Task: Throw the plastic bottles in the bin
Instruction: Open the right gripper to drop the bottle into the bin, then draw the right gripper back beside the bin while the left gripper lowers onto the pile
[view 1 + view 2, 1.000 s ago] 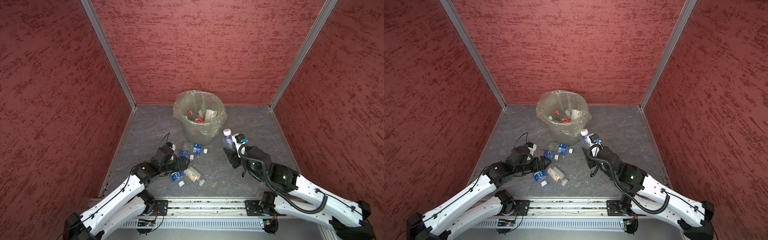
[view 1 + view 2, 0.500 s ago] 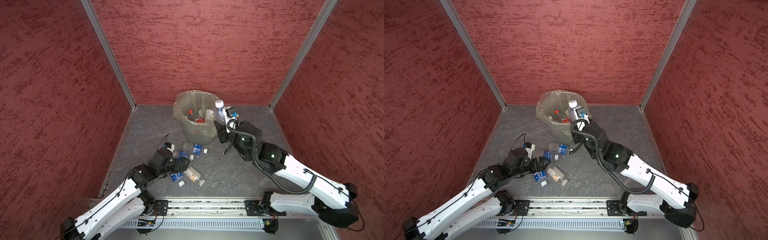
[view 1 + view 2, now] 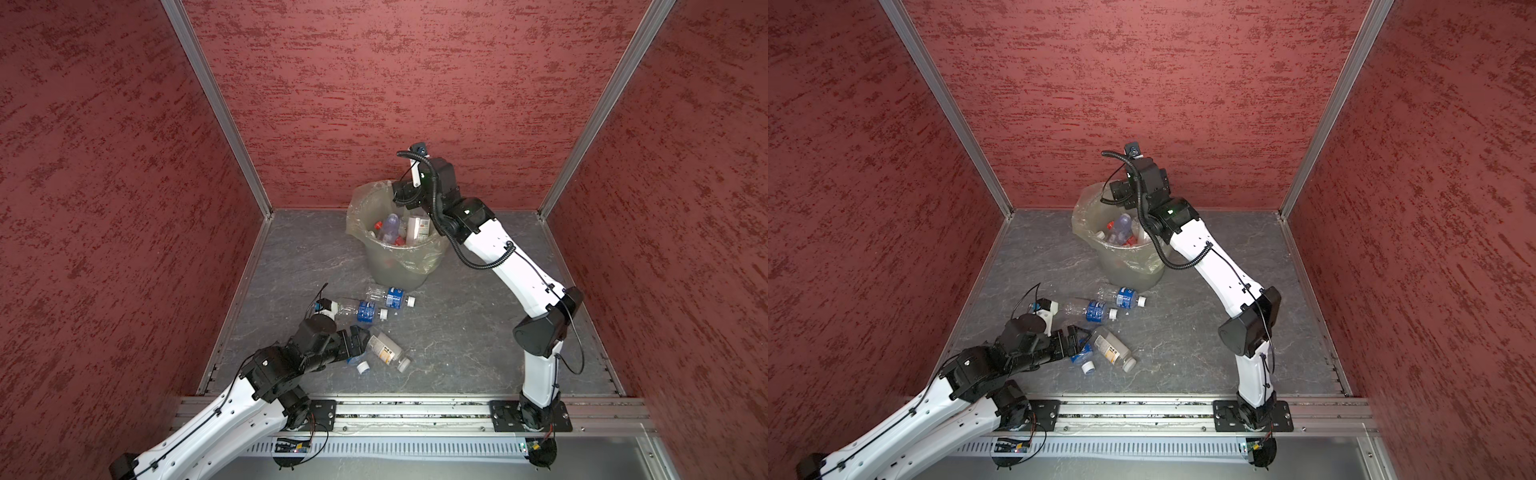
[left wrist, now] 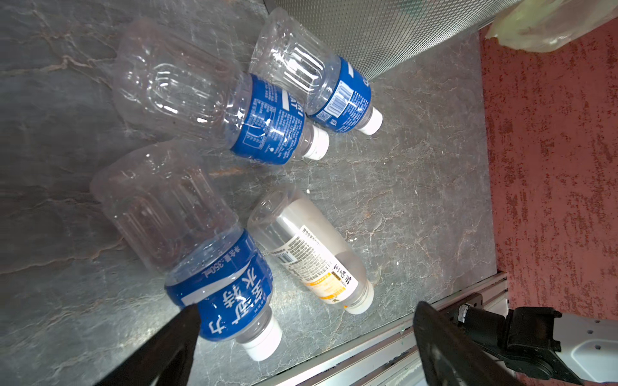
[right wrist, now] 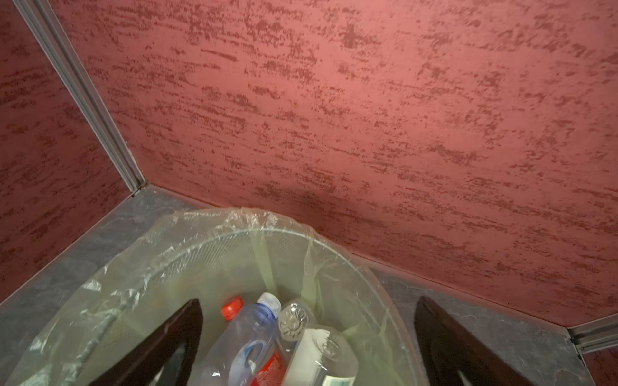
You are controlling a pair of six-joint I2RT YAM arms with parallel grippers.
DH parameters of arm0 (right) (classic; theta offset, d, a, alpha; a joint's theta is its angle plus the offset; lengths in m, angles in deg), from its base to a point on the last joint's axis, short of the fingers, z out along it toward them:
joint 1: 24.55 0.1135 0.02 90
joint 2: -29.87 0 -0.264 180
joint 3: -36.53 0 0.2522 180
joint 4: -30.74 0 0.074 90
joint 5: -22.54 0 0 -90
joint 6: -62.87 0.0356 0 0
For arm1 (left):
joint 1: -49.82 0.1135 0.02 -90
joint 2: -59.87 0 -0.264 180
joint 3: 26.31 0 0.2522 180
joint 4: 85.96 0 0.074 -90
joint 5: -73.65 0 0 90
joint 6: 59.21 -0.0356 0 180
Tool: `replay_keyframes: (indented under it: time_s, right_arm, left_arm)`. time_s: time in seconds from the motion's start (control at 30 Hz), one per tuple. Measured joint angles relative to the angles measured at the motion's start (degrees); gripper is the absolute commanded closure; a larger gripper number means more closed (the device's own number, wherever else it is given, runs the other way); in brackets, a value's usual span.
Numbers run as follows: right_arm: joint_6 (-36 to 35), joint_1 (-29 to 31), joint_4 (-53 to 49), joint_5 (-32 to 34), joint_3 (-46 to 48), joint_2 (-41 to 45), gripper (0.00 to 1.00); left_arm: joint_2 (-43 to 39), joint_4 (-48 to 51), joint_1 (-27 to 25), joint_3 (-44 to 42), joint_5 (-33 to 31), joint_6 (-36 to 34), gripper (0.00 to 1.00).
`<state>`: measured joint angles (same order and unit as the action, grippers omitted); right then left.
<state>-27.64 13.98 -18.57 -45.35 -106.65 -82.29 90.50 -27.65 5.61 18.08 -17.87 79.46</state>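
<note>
Bottles (image 5: 247, 334) lie inside bin (image 5: 187, 254) directly beneath right tool (image 5: 307, 300), jaws spread.

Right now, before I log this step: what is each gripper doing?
Left gripper: open, holding nothing, a blue-label bottle beside one finger.
Right gripper: open, empty, above the bin.

bin (image 3: 395, 270): one. floor, lying down: three blue-labelled bottles (image 4: 217, 107) (image 4: 317, 80) (image 4: 187, 240), one white-and-orange-labelled bottle (image 4: 311, 257), four in all. inside bin: at least four binned bottles (image 5: 247, 337) show, full count unclear. robot arms (image 3: 232, 411) (image 3: 511, 270): two.
</note>
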Motion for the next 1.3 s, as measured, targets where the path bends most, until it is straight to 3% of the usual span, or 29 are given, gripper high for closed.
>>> replay_keyframes:
  time_s: [0.27,0.7,1.0,1.3]
  right_arm:
    - [0.02,0.15,-1.07,-0.28,-1.22,5.09,0.01]
    - [1.79,0.15,3.8,-4.57,22.82,21.4,0.11]
    - [4.9,0.15,7.61,-6.64,42.66,32.85,0.17]
    - [7.65,0.15,8.98,-6.56,54.36,40.44,0.33]
  left_arm:
    - [1.84,0.87,-0.17,0.0,-1.95,0.61,0.01]
    - [7.3,5.75,0.17,3.23,-7.23,4.35,0.0]
    - [10.23,5.88,1.49,3.23,-7.3,5.35,0.01]
    - [14.8,4.07,3.61,3.1,-5.75,5.77,0.01]
